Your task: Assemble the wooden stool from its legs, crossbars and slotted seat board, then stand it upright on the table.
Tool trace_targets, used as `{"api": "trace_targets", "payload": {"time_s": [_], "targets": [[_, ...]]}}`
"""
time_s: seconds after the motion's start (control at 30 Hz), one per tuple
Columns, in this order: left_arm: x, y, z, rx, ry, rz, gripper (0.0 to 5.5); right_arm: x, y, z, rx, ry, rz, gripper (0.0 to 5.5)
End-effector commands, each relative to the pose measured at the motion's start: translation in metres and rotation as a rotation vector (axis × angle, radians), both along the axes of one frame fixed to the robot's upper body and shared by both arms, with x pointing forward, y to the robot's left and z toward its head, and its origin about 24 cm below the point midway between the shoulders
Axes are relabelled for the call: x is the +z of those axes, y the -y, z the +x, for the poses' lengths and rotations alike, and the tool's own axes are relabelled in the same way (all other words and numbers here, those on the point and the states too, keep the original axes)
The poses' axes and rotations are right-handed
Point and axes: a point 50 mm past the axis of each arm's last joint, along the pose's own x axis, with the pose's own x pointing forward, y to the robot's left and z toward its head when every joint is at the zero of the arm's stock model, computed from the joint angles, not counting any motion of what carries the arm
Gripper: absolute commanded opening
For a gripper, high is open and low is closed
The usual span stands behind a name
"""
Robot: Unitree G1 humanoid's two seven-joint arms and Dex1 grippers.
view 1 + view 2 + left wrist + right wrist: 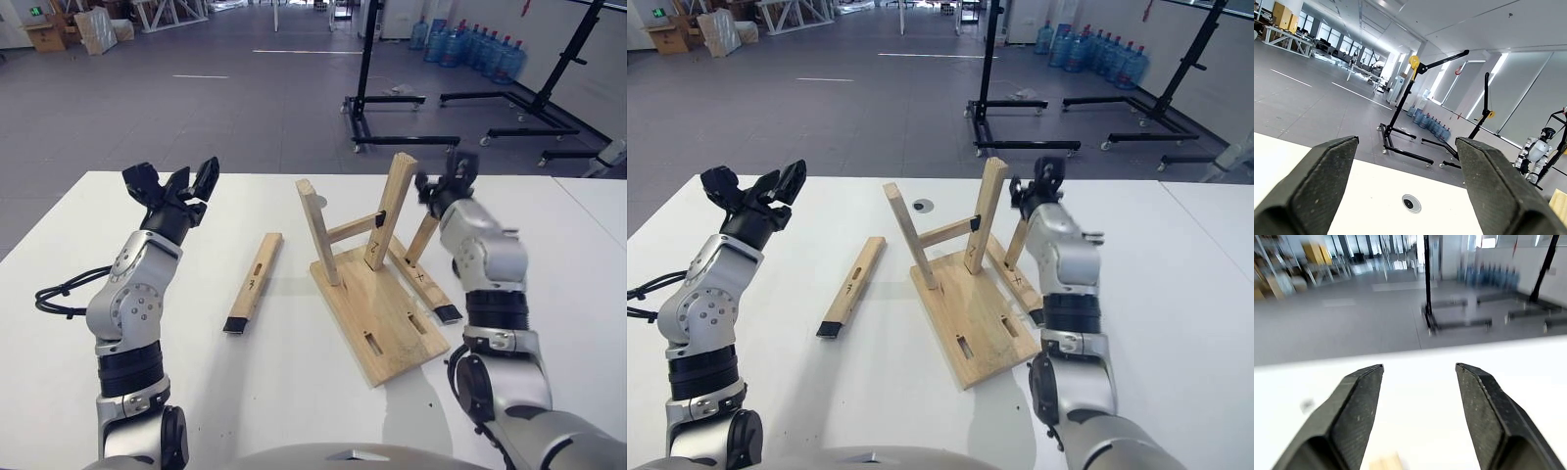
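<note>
Slotted seat board (377, 308): flat on bench (294, 392), slots facing up, prob. so that legs go in from above.

On board's far half: short leg (319, 231) at left edge and taller leg (390, 211) more to the right. Both stuck in slots, both tilted, joined by crossbar (351, 231). Seems not fully seated.

Along board's right edge: third leg (431, 289) lying flat, w/ short piece (423, 238) rising from it. Cannot tell if joined.

Left of board, well apart: loose leg (254, 281) flat on bench, slot up, easy to take from above.

Right pincer (446, 174): over board's far right corner, just beside top of taller leg, part open, holding nothing. Contact w/ leg: cannot tell.

Left pincer (176, 176): far left of board, beyond loose leg, raised over bench, part open, holding nothing.

Judgement: approx. half done. Stool upside-down for now. Loose leg and right-side pieces probably next. Risk: tilted legs tipping out when pushed.
</note>
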Motion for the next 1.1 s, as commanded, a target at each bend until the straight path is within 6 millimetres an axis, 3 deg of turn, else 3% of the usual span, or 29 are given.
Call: {"api": "trace_targets", "payload": {"time_s": [0.03,0.1,0.2,0.3,0.37,0.43,0.5,0.57,0.63,0.7,0.77,0.93,1.1], "targets": [[-0.005,0.001,-0.001,0.002,-0.019,0.006,3.63,-0.079,0.002,-0.016,-0.015,-0.235,0.033,2.71],[-0.005,0.001,-0.001,0.002,-0.020,0.006,3.63,-0.063,0.003,-0.010,-0.011,-0.164,0.089,2.71],[-0.005,0.002,-0.001,-0.001,-0.020,0.005,3.63,0.043,0.017,0.006,0.034,0.140,0.187,2.71],[-0.006,0.001,-0.002,0.001,-0.019,0.005,3.63,0.115,0.040,-0.003,0.063,0.305,0.180,2.71],[-0.005,0.000,-0.003,0.008,-0.016,0.006,3.63,0.152,0.065,-0.013,0.054,0.391,0.151,2.71],[-0.005,-0.002,-0.005,0.011,-0.012,0.010,3.63,0.170,0.084,-0.025,0.066,0.416,0.094,2.71],[-0.008,-0.009,-0.018,-0.011,-0.020,0.024,3.63,0.158,0.101,-0.043,0.185,0.312,-0.091,2.71],[-0.016,-0.017,-0.045,-0.073,-0.056,0.054,3.63,0.121,0.111,-0.069,0.392,0.114,-0.190,2.71],[-0.032,-0.020,-0.075,-0.114,-0.149,0.149,3.63,0.068,0.115,-0.099,0.591,-0.100,-0.147,2.71],[-0.046,-0.018,-0.092,-0.093,-0.240,0.272,3.63,0.011,0.106,-0.127,0.699,-0.298,-0.091,2.90],[-0.058,-0.013,-0.096,-0.053,-0.298,0.334,3.96,-0.017,0.099,-0.131,0.662,-0.354,-0.024,3.24],[-0.074,-0.001,-0.096,-0.014,-0.366,0.372,4.73,-0.035,0.080,-0.107,0.580,-0.343,-0.045,4.15],[-0.079,0.006,-0.093,-0.020,-0.403,0.320,4.73,-0.043,0.051,-0.095,0.616,-0.365,-0.051,4.15]]}}
